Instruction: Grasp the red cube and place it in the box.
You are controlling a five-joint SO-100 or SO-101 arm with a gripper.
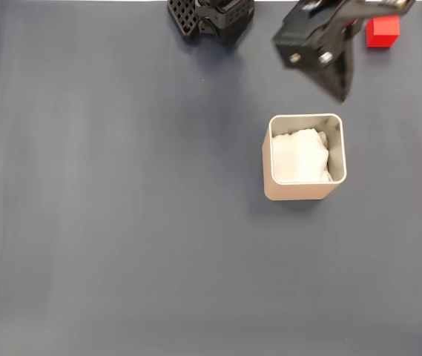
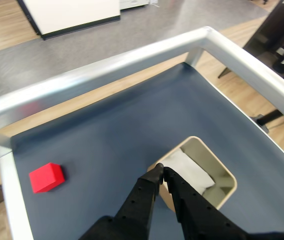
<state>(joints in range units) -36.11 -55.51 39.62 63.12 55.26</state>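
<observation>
Jaws of the gripper (image 2: 160,172) are clenched together on nothing, tips meeting just over the near rim of the box (image 2: 227,176) in the wrist view. Inside the beige box (image 1: 302,192) lies white padding (image 1: 298,156). Well apart from it, the red cube (image 1: 382,31) (image 2: 47,177) sits on the dark bench (image 1: 122,222).
</observation>
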